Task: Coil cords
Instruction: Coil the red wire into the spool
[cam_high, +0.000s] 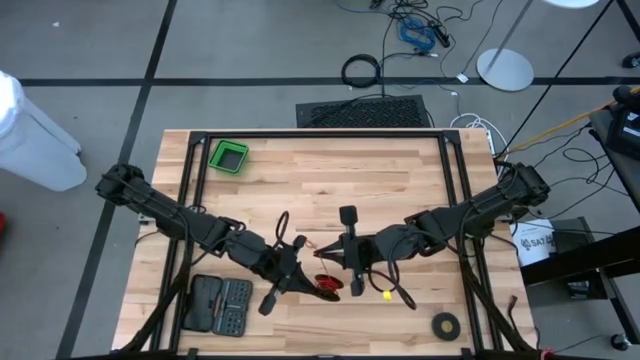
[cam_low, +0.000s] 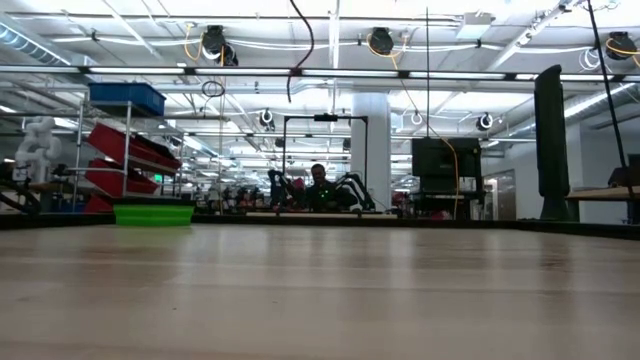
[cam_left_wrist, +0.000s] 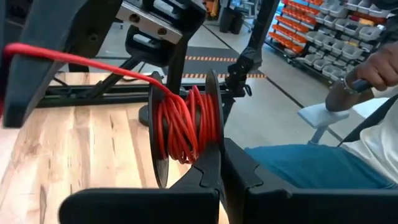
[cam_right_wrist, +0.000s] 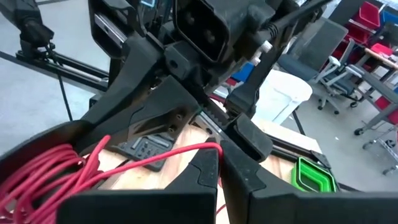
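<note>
High view hides most of the cord, tucked between both grippers at lower centre of the wooden table. Left gripper clamped on its red coil; right gripper pinched shut on one red strand. Green bin at upper left.

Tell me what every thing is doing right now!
Thin red cord, mostly wound into a bundle, one strand stretched out.
Left hand, shut on the cord's bundle.
Right hand, shut on the loose strand.
Green plastic bin, open, empty.
Dark tool case, open.
Black tape ring, lying flat.
</note>
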